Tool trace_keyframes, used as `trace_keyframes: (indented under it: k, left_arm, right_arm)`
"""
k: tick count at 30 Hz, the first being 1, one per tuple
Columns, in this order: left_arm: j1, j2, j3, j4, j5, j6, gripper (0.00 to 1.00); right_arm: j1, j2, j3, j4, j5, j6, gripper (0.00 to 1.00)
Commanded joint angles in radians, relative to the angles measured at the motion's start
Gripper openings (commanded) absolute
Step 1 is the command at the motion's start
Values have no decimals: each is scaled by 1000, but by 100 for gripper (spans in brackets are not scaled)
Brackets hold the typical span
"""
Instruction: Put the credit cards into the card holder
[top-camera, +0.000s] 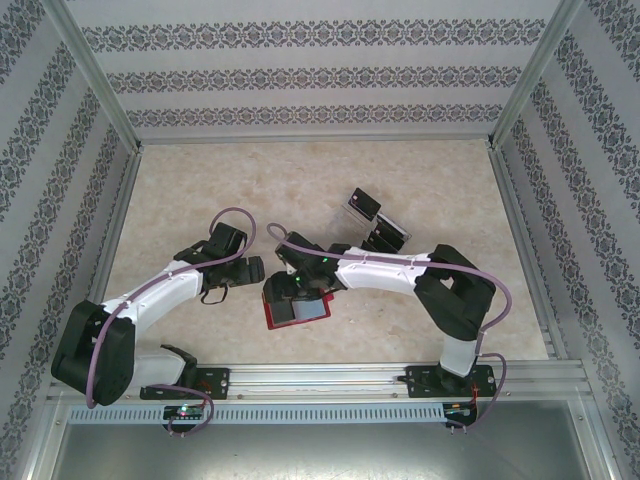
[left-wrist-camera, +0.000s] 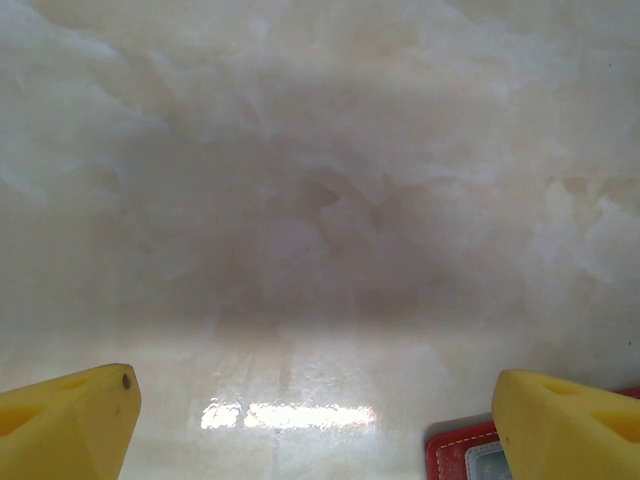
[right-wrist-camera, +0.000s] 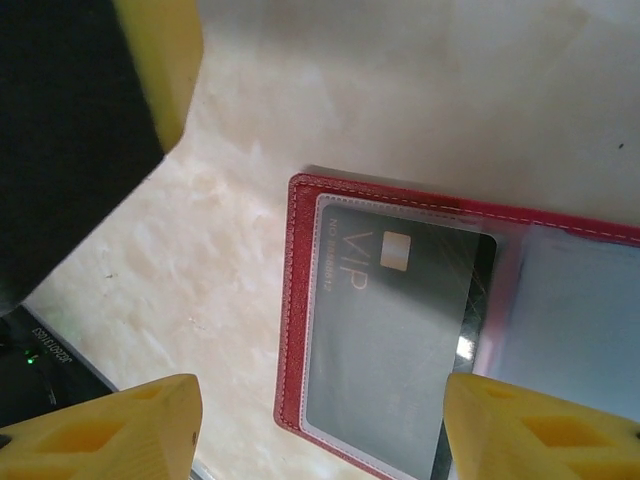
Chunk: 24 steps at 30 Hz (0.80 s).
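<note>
**One card pocketed, both grippers empty by the open holder**

Lower left, the left gripper (left-wrist-camera: 315, 388) stands wide and empty over bare table (left-wrist-camera: 300, 200), likely keeping clear. At centre, the right gripper (right-wrist-camera: 320, 400) hovers part-open, holding nothing, above the red card holder (right-wrist-camera: 296, 330), which has a VIP card (right-wrist-camera: 400, 340) in its sleeve. More credit cards (top-camera: 362, 206) sit upper right.

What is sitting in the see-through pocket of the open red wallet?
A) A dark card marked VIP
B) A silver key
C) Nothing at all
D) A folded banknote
A: the right wrist view shows a dark card printed with VIP lying behind the clear pocket on the left half of the red card holder.
</note>
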Motion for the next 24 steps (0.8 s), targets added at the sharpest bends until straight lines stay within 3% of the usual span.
trace_keyframes:
  k: [1, 6, 13, 24]
  left_arm:
    - [-5, -27, -5, 16, -17, 8, 92]
    - [-4, -29, 0, 6, -18, 11, 92]
    - [-5, -20, 3, 5, -6, 17, 92]
    - [-4, -6, 3, 12, 2, 17, 92]
  right_arm:
    - [15, 28, 17, -7, -11, 17, 65]
    - [18, -7, 19, -48, 37, -1, 65]
    - [7, -93, -15, -213, 224, -40, 66]
    - [1, -105, -91, -174, 209, -20, 66]
